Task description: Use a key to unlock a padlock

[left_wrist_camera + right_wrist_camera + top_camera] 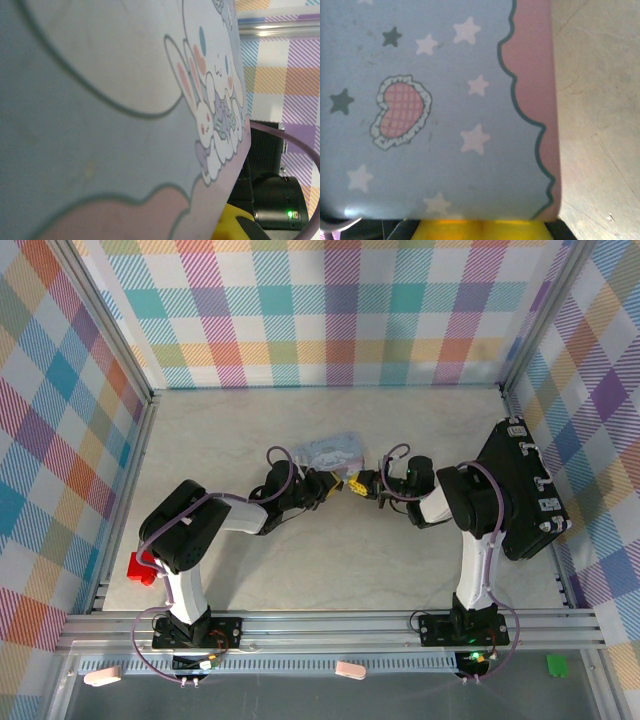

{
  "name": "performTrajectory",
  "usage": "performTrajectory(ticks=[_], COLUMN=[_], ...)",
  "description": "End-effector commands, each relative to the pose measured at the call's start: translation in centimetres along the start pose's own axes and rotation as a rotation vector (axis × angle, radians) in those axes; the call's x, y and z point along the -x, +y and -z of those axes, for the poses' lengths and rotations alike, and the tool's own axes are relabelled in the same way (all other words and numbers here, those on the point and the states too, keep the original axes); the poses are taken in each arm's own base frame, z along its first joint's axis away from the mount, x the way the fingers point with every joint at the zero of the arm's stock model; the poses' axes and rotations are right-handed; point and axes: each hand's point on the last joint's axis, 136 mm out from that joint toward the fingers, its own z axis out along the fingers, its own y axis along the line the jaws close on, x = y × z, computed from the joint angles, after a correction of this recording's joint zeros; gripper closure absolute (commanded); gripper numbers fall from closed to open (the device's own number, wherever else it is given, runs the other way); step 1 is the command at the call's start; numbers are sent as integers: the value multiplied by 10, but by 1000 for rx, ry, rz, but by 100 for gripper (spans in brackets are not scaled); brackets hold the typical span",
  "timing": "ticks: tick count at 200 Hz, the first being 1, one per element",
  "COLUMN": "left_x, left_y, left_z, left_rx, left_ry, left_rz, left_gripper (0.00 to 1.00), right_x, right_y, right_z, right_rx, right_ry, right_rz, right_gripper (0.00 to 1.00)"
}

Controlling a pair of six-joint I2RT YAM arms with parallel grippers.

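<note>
The pastel-blue cartoon-print tin (pixel 335 450) lies mid-table, just behind where both grippers meet. My left gripper (pixel 333 483) reaches in from the left and my right gripper (pixel 368 483) from the right, tips nearly touching, with a yellow bit between them. The tin's bunny print (pixel 210 100) blocks the left wrist view and hides the left fingers. Its starred side (pixel 445 115) looms over the right wrist view, where the yellow fingers (pixel 450 230) sit pressed together at the bottom edge. The padlock and the key are hidden.
A black case (pixel 525 495) lies at the right, beside the right arm. A red block (pixel 142 568) sits by the left arm's base. Plaid walls close the table (pixel 230 430) on three sides, with an aluminium rail along the front.
</note>
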Motion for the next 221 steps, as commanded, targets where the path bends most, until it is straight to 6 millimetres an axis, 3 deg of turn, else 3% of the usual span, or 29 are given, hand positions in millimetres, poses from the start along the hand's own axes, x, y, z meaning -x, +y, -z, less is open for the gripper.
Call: performTrajectory(ticks=[1,39,87,122,221], left_x=[-48,-34,-27,-22,-2], left_y=[-76,-75,-69,-76,-66], left_z=[8,4,5,3,-1], left_rx=[-243,-219,-203,-240,-242], left_ry=[164,92,44,27,-40], left_rz=[-69,-4,53,86,161], left_gripper=[100,100,100,100,100], right_x=[-10,-20,-30,-45,-69], right_y=[12,12,28,31,31], right_z=[-19,-31,-39,-48,-43], right_rx=[19,20,29,22,2], right_ry=[-43,-78,-126,-133,-235], right_rz=[24,14,60,70,90], right_gripper=[100,100,100,100,100])
